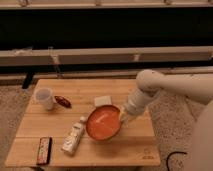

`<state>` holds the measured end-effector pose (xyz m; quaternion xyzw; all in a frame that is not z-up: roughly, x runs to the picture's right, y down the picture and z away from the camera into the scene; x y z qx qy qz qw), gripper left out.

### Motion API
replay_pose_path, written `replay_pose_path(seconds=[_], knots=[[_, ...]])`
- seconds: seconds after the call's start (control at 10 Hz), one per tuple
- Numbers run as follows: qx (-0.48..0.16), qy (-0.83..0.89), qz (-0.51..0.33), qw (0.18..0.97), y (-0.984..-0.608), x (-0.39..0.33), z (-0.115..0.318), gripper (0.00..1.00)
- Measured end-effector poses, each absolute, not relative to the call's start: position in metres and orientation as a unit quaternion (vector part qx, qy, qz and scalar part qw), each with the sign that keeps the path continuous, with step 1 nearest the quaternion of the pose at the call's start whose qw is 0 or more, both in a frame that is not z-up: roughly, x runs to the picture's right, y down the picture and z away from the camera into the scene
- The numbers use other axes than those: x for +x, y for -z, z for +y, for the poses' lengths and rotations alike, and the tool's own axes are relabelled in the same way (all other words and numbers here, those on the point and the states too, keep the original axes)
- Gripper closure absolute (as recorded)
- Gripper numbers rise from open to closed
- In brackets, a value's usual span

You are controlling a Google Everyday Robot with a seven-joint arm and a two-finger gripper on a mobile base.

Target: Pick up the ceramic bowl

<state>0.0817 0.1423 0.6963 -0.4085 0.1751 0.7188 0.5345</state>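
Note:
The ceramic bowl is orange-red and glossy, with pale swirl lines inside. It is tilted, its right rim raised, above the front middle of the wooden table. My gripper is at the bowl's right rim and is shut on it. The white arm reaches in from the right.
A white mug stands at the table's left, with a small dark red object beside it. A white packet lies behind the bowl. A white bottle and a dark bar lie at the front left.

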Motion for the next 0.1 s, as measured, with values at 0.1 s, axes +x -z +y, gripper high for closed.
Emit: replay_pose_path(seconds=[0.1], knots=[[-0.412, -0.716, 0.174, 0.536, -0.6943, 0.0808, 0.1366, 0.83]])
